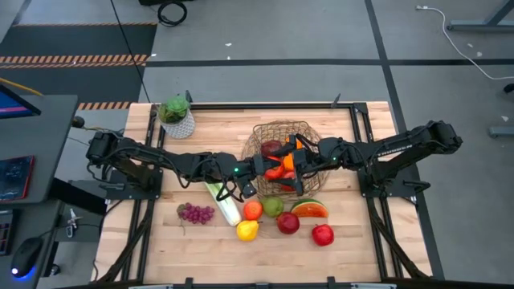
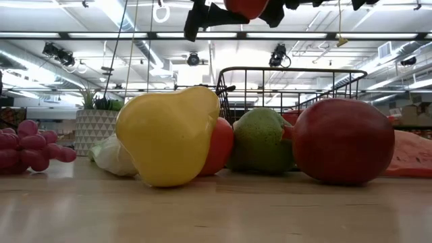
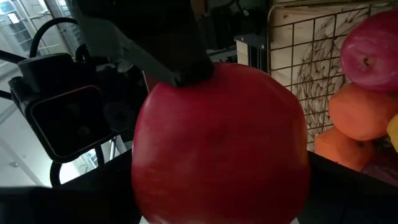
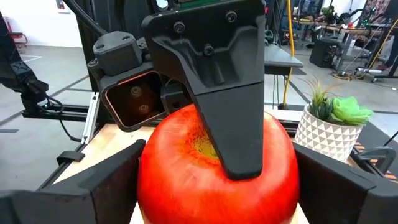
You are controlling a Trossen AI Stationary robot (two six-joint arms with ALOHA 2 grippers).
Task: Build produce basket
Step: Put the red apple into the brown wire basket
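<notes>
Both arms meet over the tan wire basket (image 1: 283,132), which holds a dark red apple (image 1: 271,148) and oranges (image 1: 290,145). My left gripper (image 1: 263,171) and right gripper (image 1: 299,164) are both shut on one red apple (image 1: 278,172), held high above the table at the low view's upper edge (image 2: 246,7). On the boards near the basket lie grapes (image 1: 195,213), a leek (image 1: 223,201), an orange (image 1: 253,210), a green pear (image 1: 273,206), a watermelon slice (image 1: 309,209), a yellow fruit (image 1: 247,230) and two red apples (image 1: 288,223). My left gripper pinches the red apple between its two fingers; one finger (image 4: 227,106) rests on the apple's top edge, the other is hidden behind the fruit. It comes level from the table's left. The apple is lifted clear. My right gripper comes level from the table's right, and its fingers (image 4: 99,186) stand against the apple's two sides (image 4: 152,180). One finger (image 3: 158,53) shows lying on the apple's flank (image 3: 186,106). The apple hangs clear over the basket.
A white-potted green plant (image 1: 175,117) stands at the far left of the boards. The basket's wire wall (image 3: 292,74) is close beside the apple, with a pink-red apple (image 3: 373,50) and oranges (image 3: 360,112) inside. Bare boards lie along the near edge and the right side.
</notes>
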